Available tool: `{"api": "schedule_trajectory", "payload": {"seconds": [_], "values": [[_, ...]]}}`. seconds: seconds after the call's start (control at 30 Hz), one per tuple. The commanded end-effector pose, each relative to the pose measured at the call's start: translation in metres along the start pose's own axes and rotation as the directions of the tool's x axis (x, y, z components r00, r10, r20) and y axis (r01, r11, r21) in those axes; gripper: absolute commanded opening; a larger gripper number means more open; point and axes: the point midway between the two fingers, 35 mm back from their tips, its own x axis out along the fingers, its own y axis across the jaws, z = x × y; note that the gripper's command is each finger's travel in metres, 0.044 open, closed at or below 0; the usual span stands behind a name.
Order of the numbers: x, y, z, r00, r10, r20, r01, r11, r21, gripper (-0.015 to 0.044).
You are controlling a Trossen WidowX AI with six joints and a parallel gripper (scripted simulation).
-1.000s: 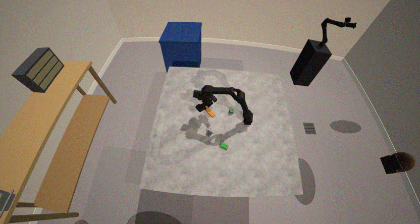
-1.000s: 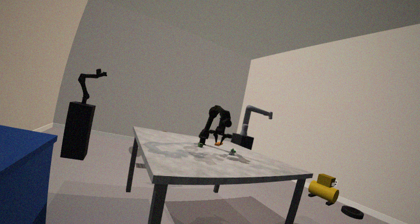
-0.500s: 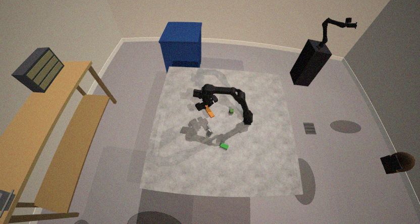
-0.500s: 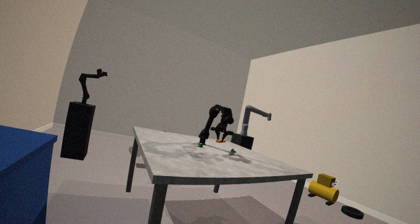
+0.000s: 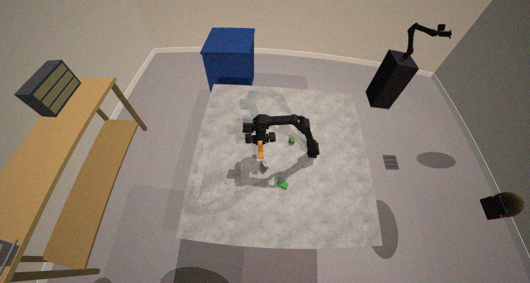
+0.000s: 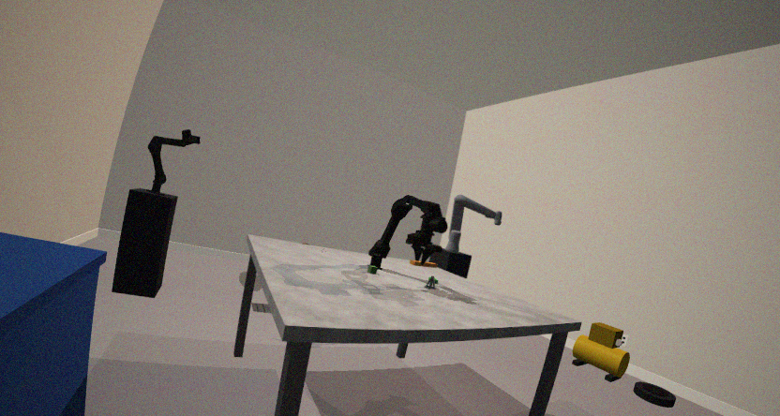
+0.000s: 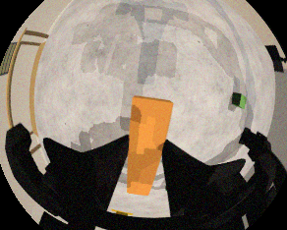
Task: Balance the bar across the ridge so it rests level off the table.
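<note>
With the orange bar [image 5: 260, 150] [image 6: 417, 262] [image 7: 149, 147] clamped between the fingers of our gripper [image 5: 260, 141] [image 6: 422, 261] [image 7: 146, 142], we have it up off the surface [image 5: 315, 207] [image 6: 337, 315] [image 7: 206, 88]. What we take for the ridge, the small grey wedge [image 5: 264, 166] [image 6: 431, 284], sits on the surface near the bar in the top view. Step in hand, as we read it: carry over and line up. We should keep the bar clear of the ridge's top on the way in, turn it so it crosses the ridge, and put its midpoint over the crest, not our grip point, if those differ. Then we lower slowly, bar level, until it just touches; pressing could shove the ridge. We open both fingers evenly and back straight up. Off-centre, it likely tips and an end hits the surface.
</note>
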Motion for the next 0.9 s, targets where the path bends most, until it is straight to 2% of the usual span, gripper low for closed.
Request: {"api": "schedule_trajectory", "payload": {"seconds": [0.0, 0.5, 0.87], "values": [[-0.003, -0.002, -0.014, 1.0, 0.006, 0.001, -0.007, 0.992, 0.122, 0.0], [-0.003, -0.017, -0.07, 1.0, 0.005, -0.004, -0.002, 0.819, 0.574, 0.0], [-0.004, -0.039, -0.104, 1.0, 0.003, -0.007, 0.004, 0.633, 0.774, 0.0]]}}
